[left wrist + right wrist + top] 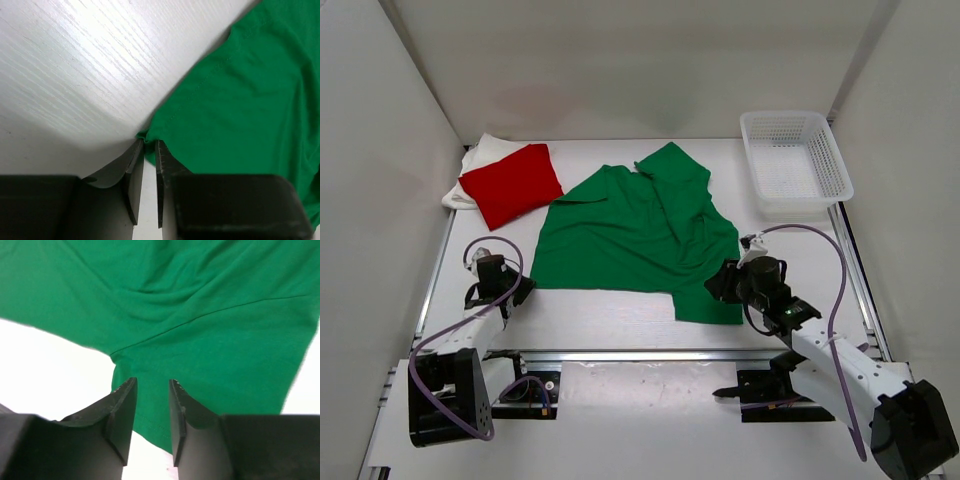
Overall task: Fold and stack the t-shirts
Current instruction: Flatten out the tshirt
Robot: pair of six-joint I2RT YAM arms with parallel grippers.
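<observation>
The green t-shirt (635,235) lies spread out and rumpled in the middle of the table. My left gripper (523,290) is at its near left corner; in the left wrist view the jaws (149,145) are nearly closed and pinch that corner of the green cloth (240,100). My right gripper (715,283) is over the shirt's near right flap; in the right wrist view it (150,387) is open, with the green cloth (200,315) and its hem below the fingertips. The red t-shirt (512,183) lies folded on the white t-shirt (480,155) at the back left.
A white plastic mesh basket (795,160) stands at the back right. White walls close in the table on the left, back and right. A metal rail (650,354) runs along the near edge by the arm bases.
</observation>
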